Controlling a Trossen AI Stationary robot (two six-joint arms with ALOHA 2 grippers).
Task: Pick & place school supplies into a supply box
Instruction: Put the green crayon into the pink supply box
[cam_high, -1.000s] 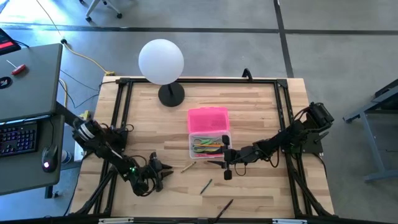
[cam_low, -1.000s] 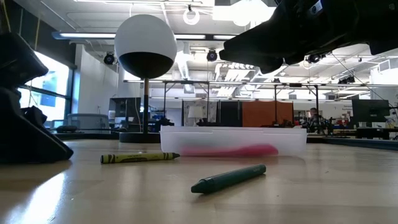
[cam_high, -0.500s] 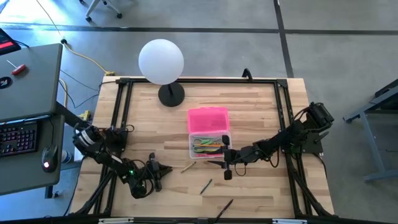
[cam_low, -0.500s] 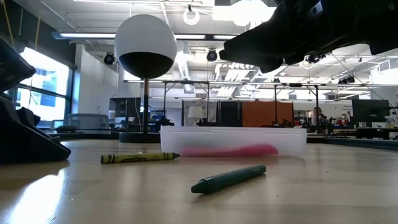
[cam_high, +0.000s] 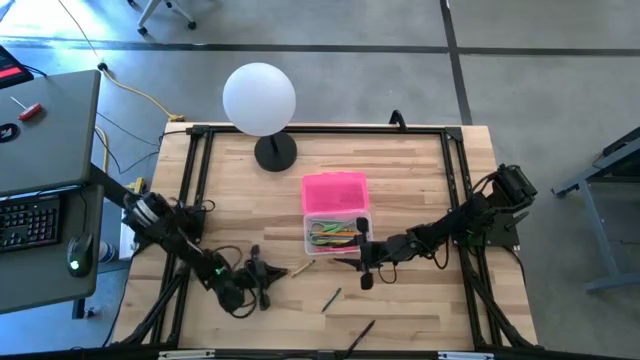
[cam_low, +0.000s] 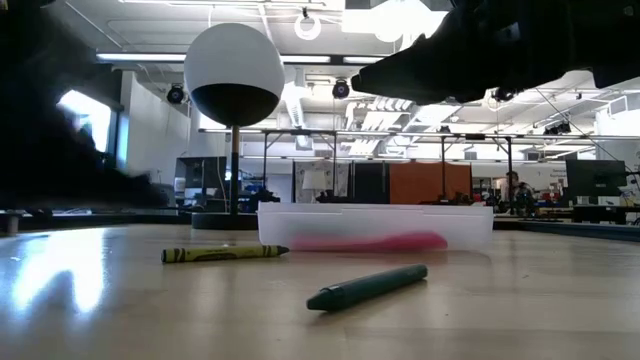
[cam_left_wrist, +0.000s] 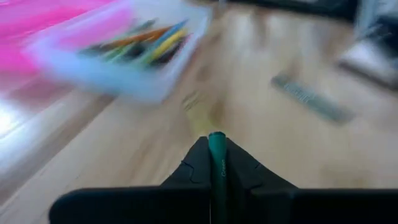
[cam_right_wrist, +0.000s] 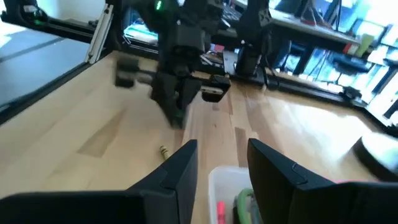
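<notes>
School supplies lie in the clear box (cam_high: 335, 236) mid-table from above, pink lid (cam_high: 335, 192) behind it; left gripper (cam_high: 262, 281) nearby, right gripper (cam_high: 364, 262) at the box's corner. Low down, a yellow crayon (cam_low: 224, 254) and green crayon (cam_low: 366, 286) lie loose. Left wrist: fingers pinch a green crayon (cam_left_wrist: 217, 163). Right wrist: fingers (cam_right_wrist: 180, 163) part open.

Pale wooden table (cam_high: 400, 170), planked, with a soft sheen that catches the ceiling lights in the low view. On it, the supply box (cam_high: 337, 236): clear, slightly frosted plastic walls, and its lid (cam_high: 334, 192) bright pink plastic. The yellow crayon (cam_low: 224, 254) wears a matt paper wrapper, and so does the green crayon (cam_low: 367, 286). The globe lamp (cam_high: 259, 98) looks smooth matt white on a dark glossy base. The left gripper (cam_left_wrist: 216, 163) has matt black plastic fingers pinching a green crayon (cam_left_wrist: 217, 168) with a printed wrapper.
</notes>
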